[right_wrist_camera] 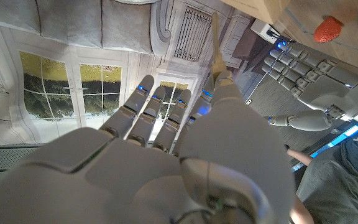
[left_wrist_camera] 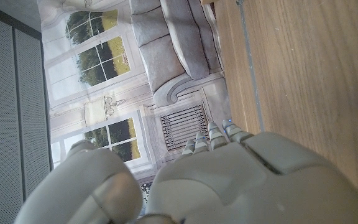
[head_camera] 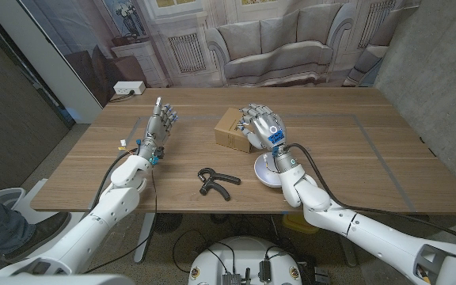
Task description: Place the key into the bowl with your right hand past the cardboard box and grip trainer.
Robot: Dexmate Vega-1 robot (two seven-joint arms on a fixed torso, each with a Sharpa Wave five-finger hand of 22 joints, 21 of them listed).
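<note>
Take the bowl point(head_camera: 267, 173) as the mark. The cardboard box point(head_camera: 231, 129) lies behind it and a little to its left. The grip trainer point(head_camera: 213, 182) lies to the bowl's left, nearer the table's point(head_camera: 370, 150) front edge. The right hand point(head_camera: 263, 127) hangs above the bowl's far side, beside the box. The left hand point(head_camera: 158, 127) stands well left of the bowl.

A wooden worktop point(head_camera: 355, 150) lies under a small yellow-and-white connector that hangs from the left wrist near its 9 o'clock edge. A white power strip point(head_camera: 128, 88) sits at 11 o'clock beyond it.

light: even, soft shadows | head sharp | wrist foregrounds blurred
</note>
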